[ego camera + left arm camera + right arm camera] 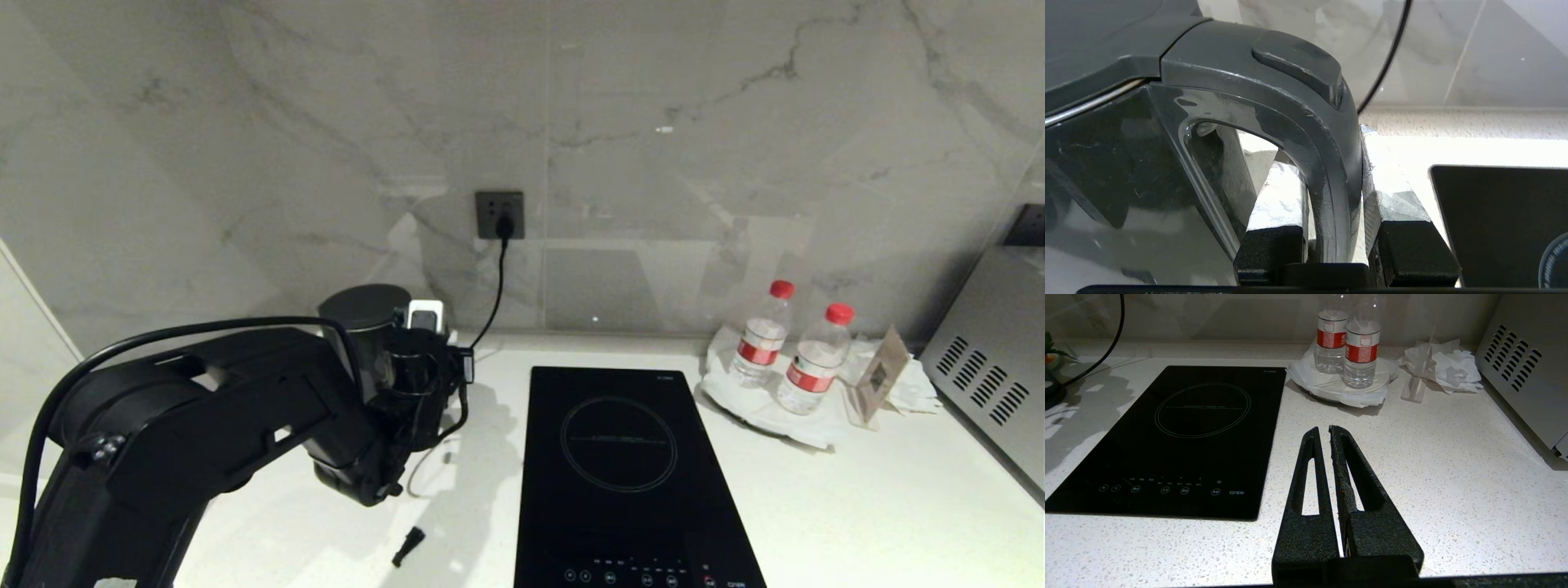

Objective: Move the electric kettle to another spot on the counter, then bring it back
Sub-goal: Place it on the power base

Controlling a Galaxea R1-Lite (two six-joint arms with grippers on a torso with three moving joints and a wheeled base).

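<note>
the left hand (1331,228) has its two fingers (1278,204) pinched in on the loop handle of the electric kettle (1118,171), one finger inside the loop and the other on the outer side, so the opening is only as wide as the handle is thick. seen from the head, that left hand (424,367) is out near the back of the table (857,506), close to the wall, with the electric kettle (365,314) right against it on the far side, its flat dark lid showing above the arm; whether the kettle's bottom is on the table or off it i cannot tell, the arm hides it. a black power cord (495,286) drops from the wall socket (500,214) just behind and to the right of the hand. further to the right of the hand lies the black glass hob (624,474), flat in the table, and well beyond that two water bottles (784,347) with red caps stand on a white plate. a small black piece (408,546) lies on the table nearer than the hand. the right hand (1327,433) hangs over bare table beside the hob, its fingers pressed together with nothing between them.
</note>
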